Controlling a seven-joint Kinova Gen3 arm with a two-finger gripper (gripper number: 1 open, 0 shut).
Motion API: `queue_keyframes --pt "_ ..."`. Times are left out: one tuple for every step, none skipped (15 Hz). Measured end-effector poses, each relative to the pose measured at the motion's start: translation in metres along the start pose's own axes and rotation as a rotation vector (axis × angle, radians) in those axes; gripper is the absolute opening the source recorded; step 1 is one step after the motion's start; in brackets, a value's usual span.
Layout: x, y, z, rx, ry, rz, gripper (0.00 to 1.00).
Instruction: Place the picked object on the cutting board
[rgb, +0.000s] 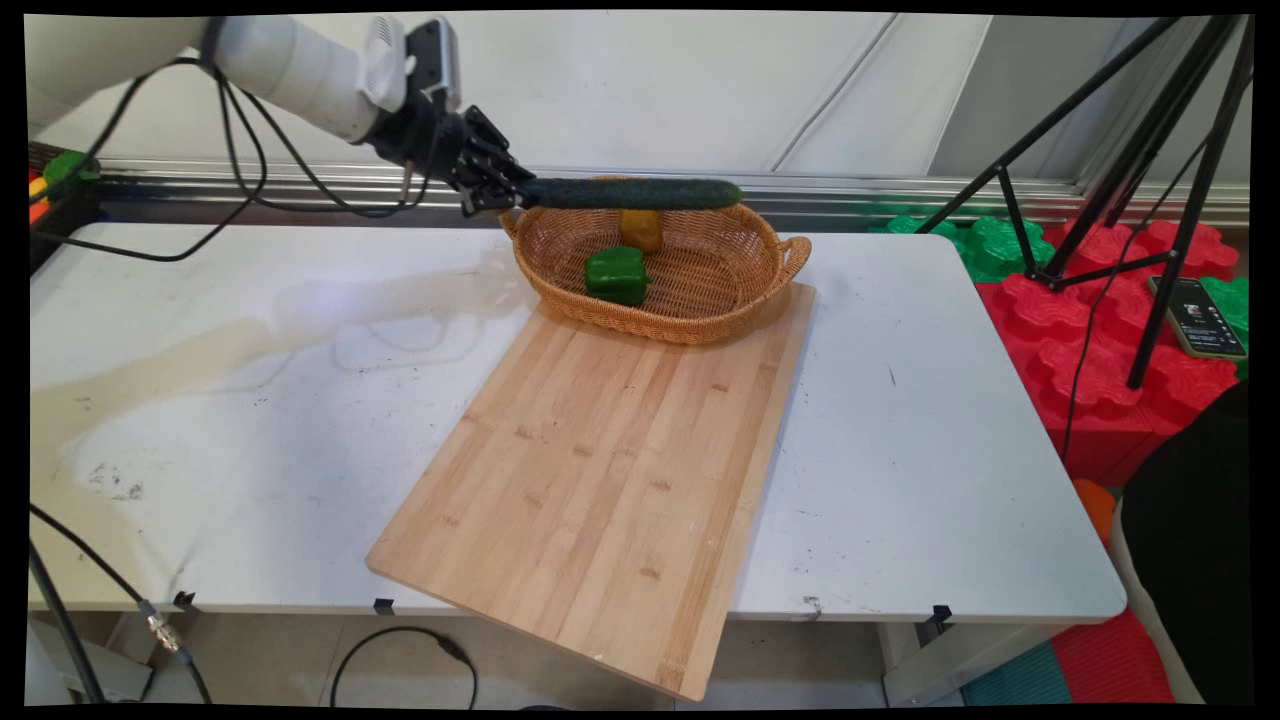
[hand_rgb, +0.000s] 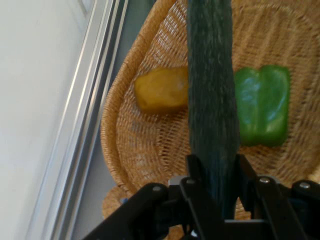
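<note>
I have the hand (rgb: 500, 192) clamped on one end of the cucumber (rgb: 640, 193), held level over the wicker basket (rgb: 700, 300) by the worktop's far edge, green pepper (rgb: 617, 275) and yellow pepper (rgb: 641, 229) lying inside, cutting board (rgb: 600, 470) bare.

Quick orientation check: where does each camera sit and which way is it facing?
Main view: fixed above the table's near side, looking across it to the wall; shows the arm and gripper holding a cucumber over the wicker basket.
Hand view: on the hand, looking along the gripper into the basket.
Shared: cucumber, green pepper, yellow pepper.
</note>
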Motion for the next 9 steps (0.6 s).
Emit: queue_keyframes --pt "-0.001 0.001 -0.008 -0.01 0.012 -0.03 0.0" --pt "-0.001 0.003 -0.017 -0.021 0.024 -0.061 0.0" --pt "-0.001 0.005 -0.024 -0.033 0.034 -0.088 0.0" --pt "-0.002 0.008 -0.032 -0.049 0.046 -0.119 0.0" --pt "-0.001 0.012 -0.04 -0.068 0.059 -0.149 0.0" --pt "-0.001 0.016 -0.047 -0.088 0.07 -0.173 0.0" --pt "-0.001 0.018 -0.051 -0.101 0.077 -0.188 0.0" --pt "0.0 0.024 -0.058 -0.125 0.088 -0.211 0.0" --pt "0.0 0.029 -0.064 -0.146 0.095 -0.23 0.0"
